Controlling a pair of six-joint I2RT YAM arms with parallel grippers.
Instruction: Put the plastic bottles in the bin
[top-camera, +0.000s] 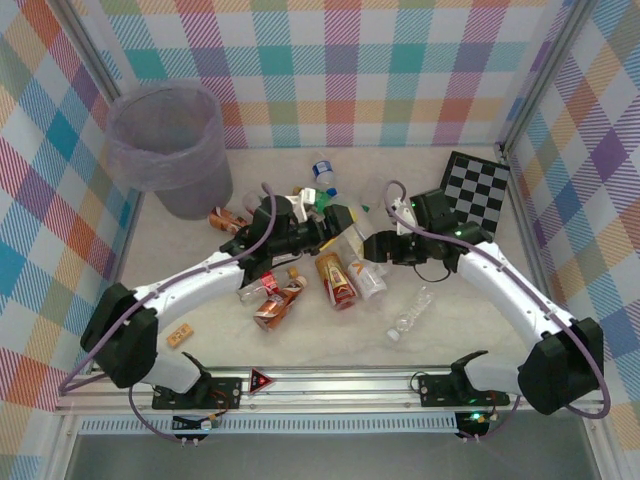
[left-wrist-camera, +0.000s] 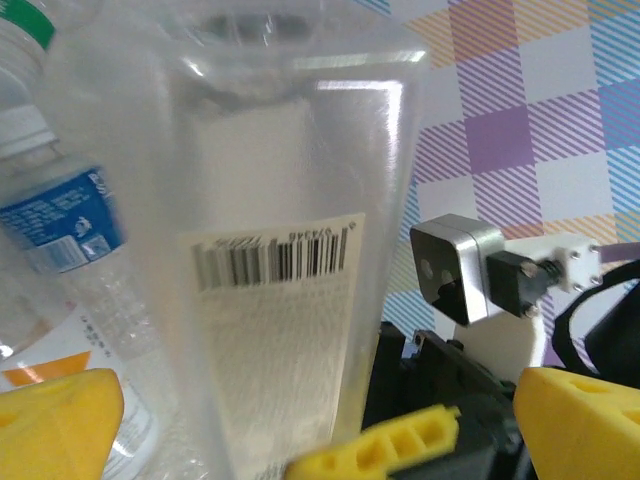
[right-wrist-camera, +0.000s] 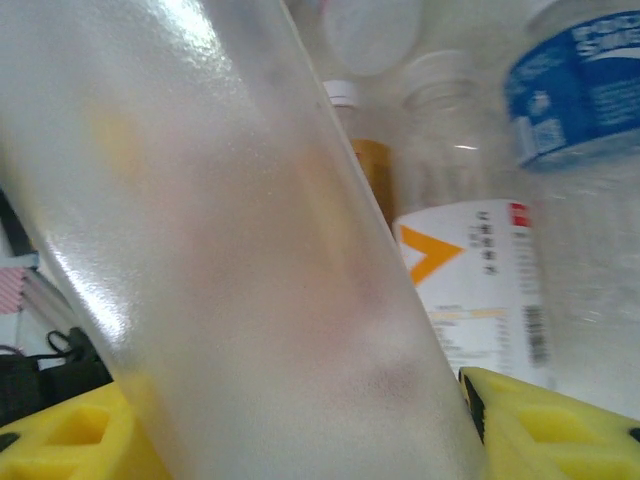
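Right hand (right-wrist-camera: 310, 440) appears clamped on a clear bottle (right-wrist-camera: 250, 250), which fills the gap between its yellow fingers (right-wrist-camera: 560, 430). Left hand (left-wrist-camera: 310, 430) stands wide apart about the same bottle's labelled side. We find the remaining bottles (top-camera: 335, 280) heaped on the table (top-camera: 480, 310) around both hands; the bin (top-camera: 185, 185) stands well apart, at the far left.

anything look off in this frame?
Mostly the two arms: the right gripper is clamped on a frosted clear bottle while the left gripper stands open around the same bottle, possibly a handover. Also, a small tan block lies alone by the left arm's base.
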